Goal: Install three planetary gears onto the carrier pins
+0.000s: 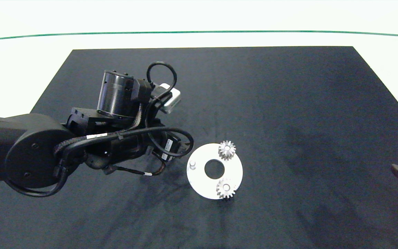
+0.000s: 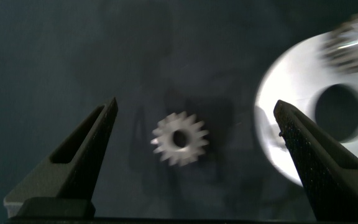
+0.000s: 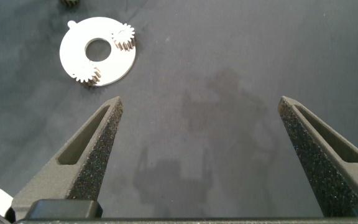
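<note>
While the left arm is reaching in over the black mat (image 1: 288, 103), its left gripper (image 2: 194, 134) is hanging with fingers spread wide and gripping nothing, straddling one loose gear (image 2: 179, 138) that is lying flat on the mat just beside the white disc (image 1: 199, 181). In the head view that gear is hiding under the arm. Gear count: three total. Two are sitting on the disc: one (image 1: 227, 150) at the far edge, one (image 1: 225, 188) at the near edge, each on a pin. Carrier pins: only one bare pin (image 1: 192, 163) is showing, on the disc's left side; the other two are sitting covered by gears. The right gripper (image 3: 197, 155) is idling at the mat's right edge, fingers apart, empty, well apart from the disc.
</note>
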Controlling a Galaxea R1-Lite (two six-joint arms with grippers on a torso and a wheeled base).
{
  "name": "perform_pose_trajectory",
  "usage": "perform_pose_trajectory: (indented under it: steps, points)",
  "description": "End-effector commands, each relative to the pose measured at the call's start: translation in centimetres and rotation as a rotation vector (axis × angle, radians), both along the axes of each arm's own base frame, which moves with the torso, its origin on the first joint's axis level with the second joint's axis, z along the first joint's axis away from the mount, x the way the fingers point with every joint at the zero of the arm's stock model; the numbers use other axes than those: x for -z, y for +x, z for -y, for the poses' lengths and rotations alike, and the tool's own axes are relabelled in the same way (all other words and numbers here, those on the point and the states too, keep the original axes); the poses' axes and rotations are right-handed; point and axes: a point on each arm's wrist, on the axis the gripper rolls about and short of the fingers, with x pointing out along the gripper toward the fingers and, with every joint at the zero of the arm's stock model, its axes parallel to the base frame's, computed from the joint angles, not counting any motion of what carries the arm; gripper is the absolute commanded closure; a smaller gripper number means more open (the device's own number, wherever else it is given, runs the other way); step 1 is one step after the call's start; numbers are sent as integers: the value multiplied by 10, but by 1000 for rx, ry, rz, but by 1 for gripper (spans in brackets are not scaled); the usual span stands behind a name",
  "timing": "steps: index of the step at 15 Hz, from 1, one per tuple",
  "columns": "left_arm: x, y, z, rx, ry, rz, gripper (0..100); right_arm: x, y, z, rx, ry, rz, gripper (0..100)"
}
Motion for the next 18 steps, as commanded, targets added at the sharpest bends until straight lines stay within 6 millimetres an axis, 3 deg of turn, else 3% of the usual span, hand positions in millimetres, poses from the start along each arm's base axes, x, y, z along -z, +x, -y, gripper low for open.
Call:
perform_pose_trajectory:
  steps: [1, 7, 18]
  points:
    - [5, 7, -12, -47, 6, -14, 0, 1, -1, 0, -2, -4, 1, 0]
    - [19, 9, -13, -72, 1, -66, 4, 1, -1, 1, 0, -3, 0, 0]
    - [31, 17, -9, -84, 2, -102, 26, 1, -1, 1, 2, -1, 3, 0]
